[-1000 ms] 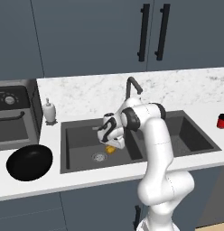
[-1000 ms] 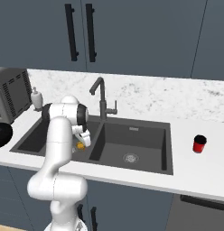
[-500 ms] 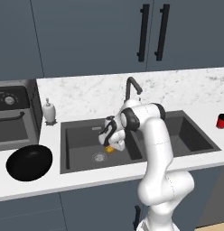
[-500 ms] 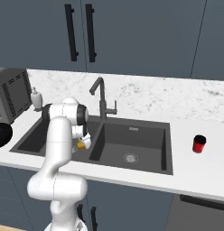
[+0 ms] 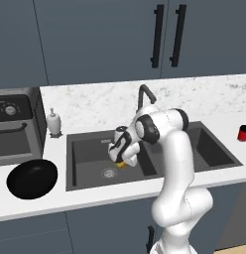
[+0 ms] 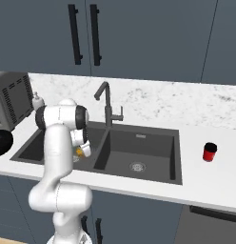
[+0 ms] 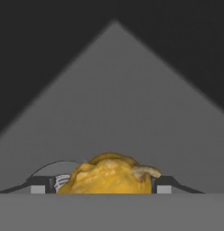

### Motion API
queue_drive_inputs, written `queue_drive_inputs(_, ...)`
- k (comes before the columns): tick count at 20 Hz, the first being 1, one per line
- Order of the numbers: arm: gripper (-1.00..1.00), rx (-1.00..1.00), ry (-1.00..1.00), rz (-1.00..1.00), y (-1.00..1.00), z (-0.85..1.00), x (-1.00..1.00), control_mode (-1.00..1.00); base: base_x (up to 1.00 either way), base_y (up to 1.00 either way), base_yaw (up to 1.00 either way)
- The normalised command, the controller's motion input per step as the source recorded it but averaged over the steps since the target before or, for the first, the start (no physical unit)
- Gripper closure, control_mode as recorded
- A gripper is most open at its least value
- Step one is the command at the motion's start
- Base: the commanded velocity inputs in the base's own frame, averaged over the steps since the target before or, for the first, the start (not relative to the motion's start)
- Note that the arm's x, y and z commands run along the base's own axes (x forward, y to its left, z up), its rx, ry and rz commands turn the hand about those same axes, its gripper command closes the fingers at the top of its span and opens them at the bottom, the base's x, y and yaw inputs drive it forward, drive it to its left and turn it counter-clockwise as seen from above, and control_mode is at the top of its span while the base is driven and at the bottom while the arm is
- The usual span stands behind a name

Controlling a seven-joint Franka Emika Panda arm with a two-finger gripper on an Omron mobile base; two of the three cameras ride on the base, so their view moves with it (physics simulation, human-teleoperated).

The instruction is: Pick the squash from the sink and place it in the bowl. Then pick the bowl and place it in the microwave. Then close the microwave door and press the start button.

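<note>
Reaching down into the left basin of the sink (image 5: 90, 149), the gripper (image 5: 121, 159) is seen with the squash (image 5: 122, 162) lodged at its tip. In the hand view, the squash (image 7: 109, 175) is shown as a lumpy yellow-orange body with a pale stub at one end, and it is flanked on both sides by the finger tips (image 7: 162, 185), which are pressed against it; the jaws are thus clamped on the squash. Whether the squash rests on the basin floor or is lifted clear of it cannot be told. From the right base view, a small yellow patch of the squash (image 6: 80, 152) is visible beside the white forearm, within the left basin of the sink (image 6: 153, 143).

The round drain (image 5: 109, 173) is located just beside the gripper, toward the front of the basin. The dark faucet (image 5: 143, 95) stands behind the arm, at the divider between the two basins. The bowl (image 5: 31, 179), glossy black and wide, is set on the white counter (image 5: 55, 201) to the left of the sink, well apart from the gripper. The microwave (image 5: 13, 124) is placed behind the bowl. A white soap dispenser (image 5: 54, 122) stands between the microwave and the sink. A small red cup (image 5: 243, 133) is found on the counter at the far right.
</note>
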Motion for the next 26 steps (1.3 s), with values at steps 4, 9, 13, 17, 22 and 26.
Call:
queue_drive_inputs(4, 1.00, 0.00, -0.09, -0.02, 0.13, 1.00, -0.98, -1.00, 0.00, 0.00, 0.00)
queue_drive_inputs(9, 1.00, 0.00, -0.12, 0.00, 0.24, 1.00, -0.73, -1.00, 0.00, 0.00, 0.00)
queue_drive_inputs(13, 1.00, 0.00, -0.06, 0.00, 0.29, 1.00, -0.33, -1.00, 0.00, 0.00, 0.00)
queue_drive_inputs(17, 1.00, 0.00, 0.00, 0.00, 0.35, 1.00, -0.05, -1.00, 0.00, 0.00, 0.00)
queue_drive_inputs(22, 1.00, 0.00, 0.00, 0.06, 0.50, 1.00, -0.07, -1.00, 0.00, 0.00, 0.00)
queue_drive_inputs(26, 1.00, 0.00, 0.02, 0.17, 0.79, 0.91, -0.18, -1.00, 0.00, 0.00, 0.00)
